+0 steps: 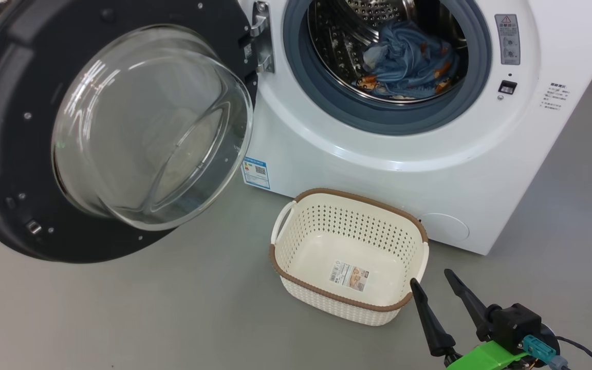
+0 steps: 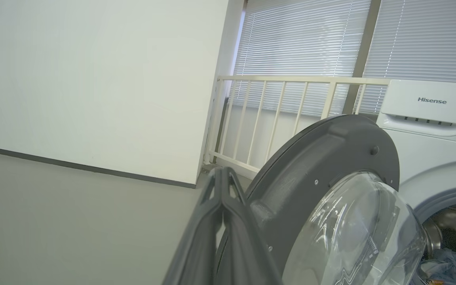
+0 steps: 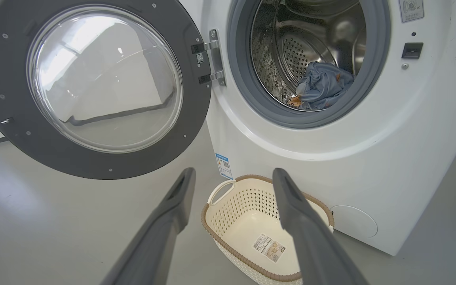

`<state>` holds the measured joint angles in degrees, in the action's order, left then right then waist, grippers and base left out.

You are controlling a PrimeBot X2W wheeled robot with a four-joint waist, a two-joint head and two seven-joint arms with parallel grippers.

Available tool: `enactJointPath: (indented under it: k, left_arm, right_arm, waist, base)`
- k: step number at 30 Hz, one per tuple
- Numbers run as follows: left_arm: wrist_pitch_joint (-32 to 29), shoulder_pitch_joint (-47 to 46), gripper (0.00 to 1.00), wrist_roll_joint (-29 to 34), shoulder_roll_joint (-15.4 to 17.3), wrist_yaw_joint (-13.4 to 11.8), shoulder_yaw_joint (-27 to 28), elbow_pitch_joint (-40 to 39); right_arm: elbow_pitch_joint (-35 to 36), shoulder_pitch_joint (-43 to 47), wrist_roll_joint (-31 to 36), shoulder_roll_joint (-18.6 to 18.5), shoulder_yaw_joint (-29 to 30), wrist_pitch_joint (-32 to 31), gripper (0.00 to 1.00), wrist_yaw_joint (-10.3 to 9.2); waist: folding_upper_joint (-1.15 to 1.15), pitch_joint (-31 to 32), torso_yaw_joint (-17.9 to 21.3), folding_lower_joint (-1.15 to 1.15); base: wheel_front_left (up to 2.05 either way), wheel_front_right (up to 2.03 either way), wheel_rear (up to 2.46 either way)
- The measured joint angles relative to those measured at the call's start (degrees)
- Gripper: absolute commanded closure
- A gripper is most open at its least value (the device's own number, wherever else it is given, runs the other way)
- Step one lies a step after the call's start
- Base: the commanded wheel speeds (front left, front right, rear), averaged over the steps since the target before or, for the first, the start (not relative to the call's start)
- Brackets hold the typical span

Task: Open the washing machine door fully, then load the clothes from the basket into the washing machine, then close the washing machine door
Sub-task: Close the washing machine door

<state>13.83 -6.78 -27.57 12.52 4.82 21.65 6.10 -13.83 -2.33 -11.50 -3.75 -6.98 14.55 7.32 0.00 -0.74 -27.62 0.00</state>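
As I check the head view, the washing machine door stands swung wide at 9 o'clock. The clothes lie inside the washing machine at 1 o'clock, and the basket sits on the floor at 6 o'clock. My right gripper, at 5 o'clock, has its fingers apart and holds nothing. On the left wrist view, my left gripper has its fingers pressed together on nothing, with the door at 4 o'clock. On the right wrist view, the basket shows between the spread fingers at 6 o'clock.

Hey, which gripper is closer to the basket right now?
Right. The right gripper hovers open by a corner of the basket; the left gripper is over beside the washing machine door.
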Motion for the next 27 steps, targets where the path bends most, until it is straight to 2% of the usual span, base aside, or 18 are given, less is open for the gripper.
enactJointPath:
  k: [2, 5, 11, 19, 27]
  left_arm:
    - [-0.77, -3.10, 1.00, -2.44, 1.40, 0.40, 0.71, 2.92]
    - [-2.87, -8.63, 1.00, -9.27, 2.31, 1.08, 2.86, 7.89]
    - [-8.59, -16.96, 1.00, -19.90, 7.17, 1.69, 7.23, 18.48]
    - [-19.16, -24.82, 1.00, -35.97, 10.16, 2.02, 12.95, 29.65]
    - [-22.90, -26.38, 1.00, -41.43, 12.28, 2.02, 15.56, 34.81]
  right_arm:
    - [0.37, -0.01, 0.01, 0.05, -0.01, -0.09, 0.00, 0.00]
    - [0.82, -0.02, 0.03, 0.03, -0.01, -0.43, 0.00, 0.00]
    - [1.88, -0.21, 0.23, -0.20, 0.00, -1.40, 0.00, 0.00]
    - [3.28, -0.41, 0.31, -1.07, 0.00, -2.44, 0.00, 0.00]
    - [4.86, -1.75, 0.35, -1.67, 0.22, -3.38, 0.00, 0.00]
  waist:
    - [0.00, -0.37, 0.39, 0.00]
    - [0.00, -1.04, 1.07, 0.00]
    - [0.00, -2.55, 2.86, 0.00]
    - [0.00, -4.62, 5.81, 0.00]
    - [0.00, -6.91, 8.45, 0.00]
  base:
    - [0.00, 0.00, 0.00]
    - [0.00, 0.00, 0.00]
    - [0.00, 0.00, 0.00]
    - [0.00, 0.00, 0.00]
    - [0.00, 0.00, 0.00]
